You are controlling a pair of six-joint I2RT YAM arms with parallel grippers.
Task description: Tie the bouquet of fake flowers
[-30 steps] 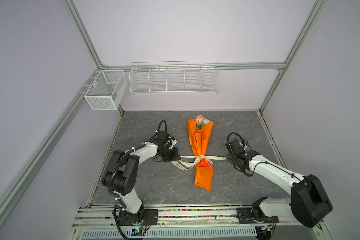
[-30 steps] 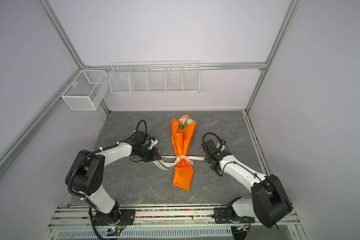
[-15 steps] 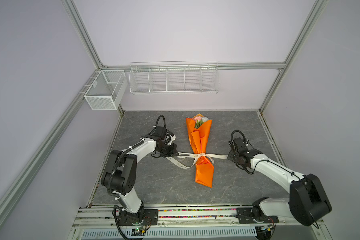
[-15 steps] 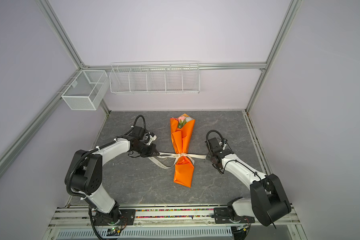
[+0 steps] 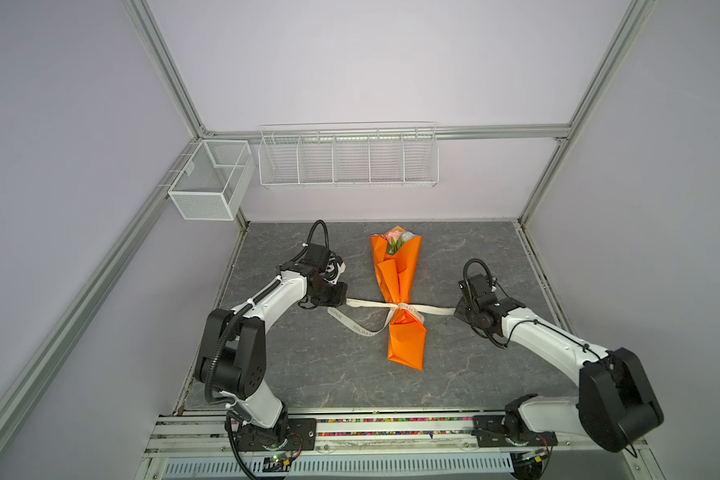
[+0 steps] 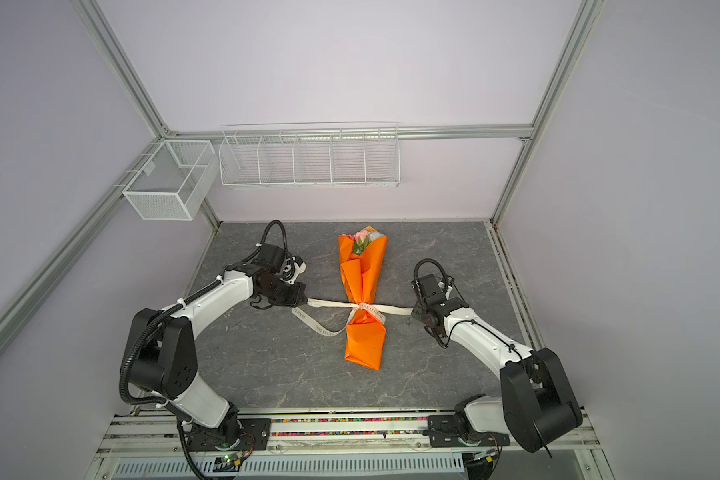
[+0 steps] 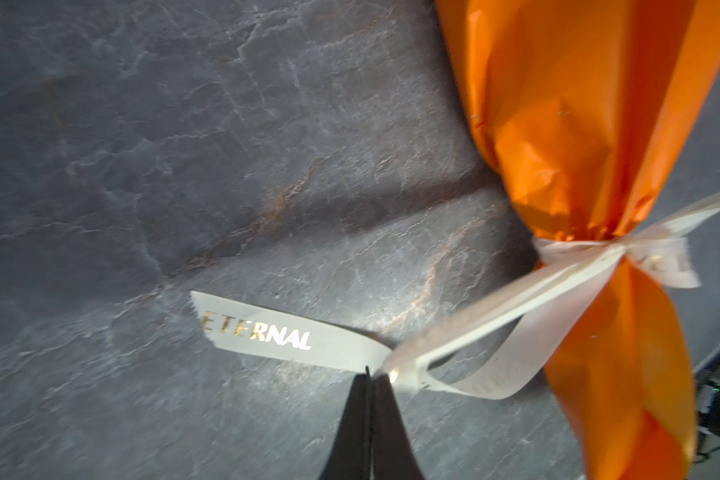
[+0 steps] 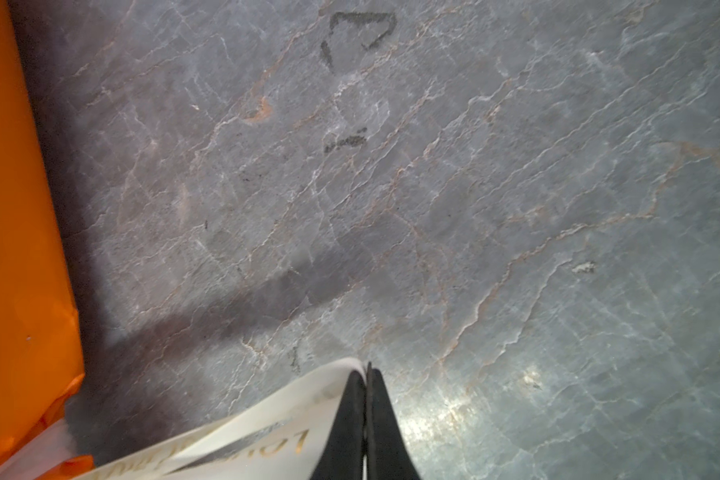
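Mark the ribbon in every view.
Top view: ribbon cinches the bouquet below its middle.
Top view: ribbon, same spot.
Left wrist: ribbon knotted round the bouquet, a strand pinched in the left tool.
Right wrist: ribbon runs from the bouquet into the right tool.
Shared landmark: the orange bouquet.

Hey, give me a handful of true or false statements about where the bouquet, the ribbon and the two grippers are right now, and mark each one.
1. The bouquet lies flat on the table. True.
2. The left gripper is open, clear of the ribbon. False: it is shut on a ribbon strand.
3. The right gripper is shut on the ribbon on the bouquet's other side. True.
4. The fake flowers point toward the table's front edge. False: they point toward the back wall.
5. The ribbon lies loose beside the bouquet. False: it is tied around the orange wrap.
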